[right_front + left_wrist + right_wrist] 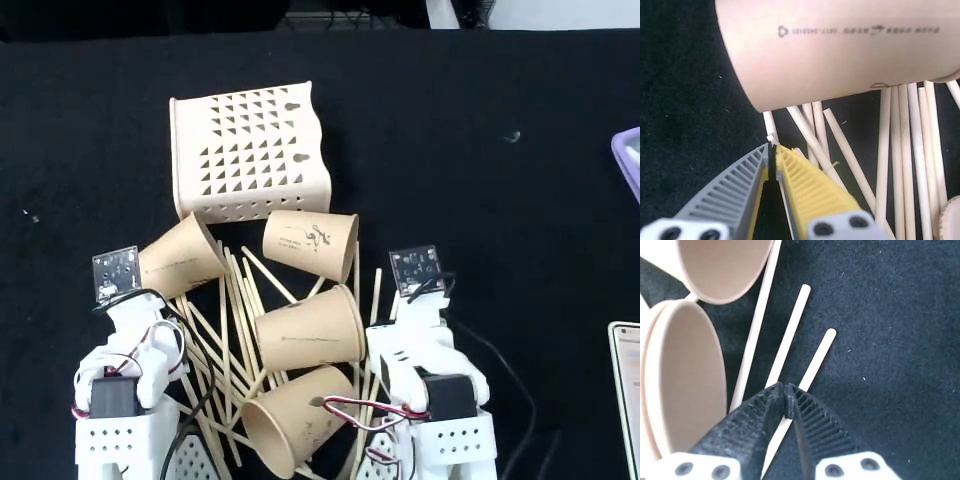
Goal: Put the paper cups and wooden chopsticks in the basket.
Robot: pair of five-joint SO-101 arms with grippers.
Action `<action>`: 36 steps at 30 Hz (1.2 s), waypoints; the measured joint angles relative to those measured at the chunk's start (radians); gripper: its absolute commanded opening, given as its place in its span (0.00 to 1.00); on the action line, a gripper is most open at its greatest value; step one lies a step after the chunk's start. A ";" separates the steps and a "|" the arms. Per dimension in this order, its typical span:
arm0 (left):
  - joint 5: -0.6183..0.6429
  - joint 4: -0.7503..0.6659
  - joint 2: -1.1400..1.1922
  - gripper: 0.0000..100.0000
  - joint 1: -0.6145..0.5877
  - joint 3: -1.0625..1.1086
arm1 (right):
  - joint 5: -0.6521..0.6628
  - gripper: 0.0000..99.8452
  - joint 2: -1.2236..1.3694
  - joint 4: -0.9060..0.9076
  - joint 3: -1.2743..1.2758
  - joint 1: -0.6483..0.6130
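Several tan paper cups lie on their sides on the black table, among them one (180, 257) by the left arm and one (310, 328) in the middle. Under and between them lie several wooden chopsticks (230, 330), scattered. The cream perforated basket (250, 150) lies tipped over behind them. My left gripper (772, 147) is shut and empty, just short of a cup's side (830, 50) and over chopstick ends (810, 135). My right gripper (785, 387) is shut and empty above two chopsticks (787, 335), beside two cup mouths (682, 375).
Both arms sit folded at the near edge, the left arm (125, 380) and the right arm (430, 390). A purple item (628, 155) and a white item (625, 380) lie at the right edge. Bare black cloth (480, 180) spreads to the right of the basket.
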 measured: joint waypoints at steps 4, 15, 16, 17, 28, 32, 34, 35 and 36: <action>0.002 0.000 0.000 0.03 0.000 0.000 | -0.005 0.01 0.000 0.000 0.000 0.000; 0.002 0.000 0.000 0.03 0.000 0.000 | -0.011 0.01 0.000 0.000 0.000 0.000; 0.002 0.000 0.000 0.03 0.000 0.000 | -0.011 0.01 0.000 0.000 0.000 0.000; 0.002 0.000 0.000 0.03 0.000 0.000 | -0.011 0.01 0.000 -0.002 0.000 0.000; -0.104 -0.058 0.000 0.03 0.097 0.000 | -0.005 0.01 0.000 -0.443 0.000 0.032; -0.104 -0.049 0.000 0.03 0.193 0.000 | 0.130 0.01 0.000 -0.589 -0.020 0.037; -0.104 -0.044 0.000 0.03 0.224 0.000 | 0.215 0.01 0.000 -0.620 -0.074 0.037; -0.104 -0.041 0.000 0.03 0.230 0.000 | 0.247 0.01 0.000 -0.624 -0.107 0.037; -0.104 -0.040 0.000 0.03 0.232 0.000 | 0.272 0.01 0.000 -0.624 -0.147 0.037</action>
